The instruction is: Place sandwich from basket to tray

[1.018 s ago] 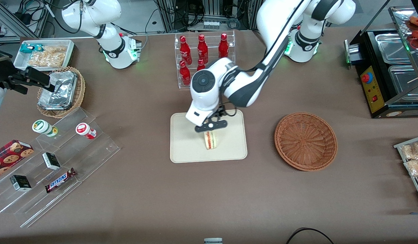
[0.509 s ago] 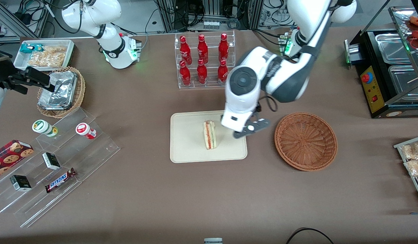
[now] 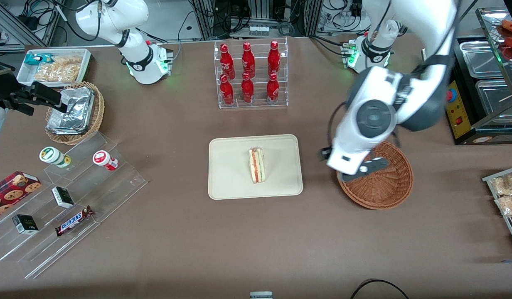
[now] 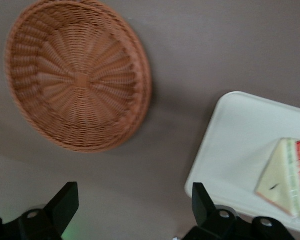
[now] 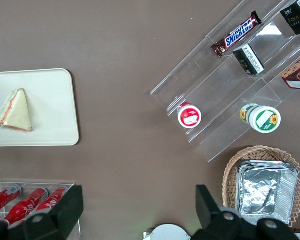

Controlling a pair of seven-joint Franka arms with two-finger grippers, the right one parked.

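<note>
Since release, the gripper (image 4: 135, 210) has swung above the basket (image 3: 389, 191), open and empty; the sandwich (image 3: 256, 165) on the tray (image 3: 229, 182) looks soft, best held by its bread faces.

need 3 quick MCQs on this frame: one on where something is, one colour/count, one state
1. Where is the sandwich?
A. in the basket
B. on the tray
C. on the bare table

2. How many red bottles stand in the clear rack?
A. four
B. six
C. eight

3. What state is the end effector in?
A. open and empty
B. shut on the sandwich
C. shut on a bottle

Answers:
1 B: the wedge lies on the tray, while the basket holds nothing.
2 B: two rows of three show in the front view.
3 A: the wrist view shows the fingers spread with only table between them, the end effector hanging over the basket's rim.
</note>
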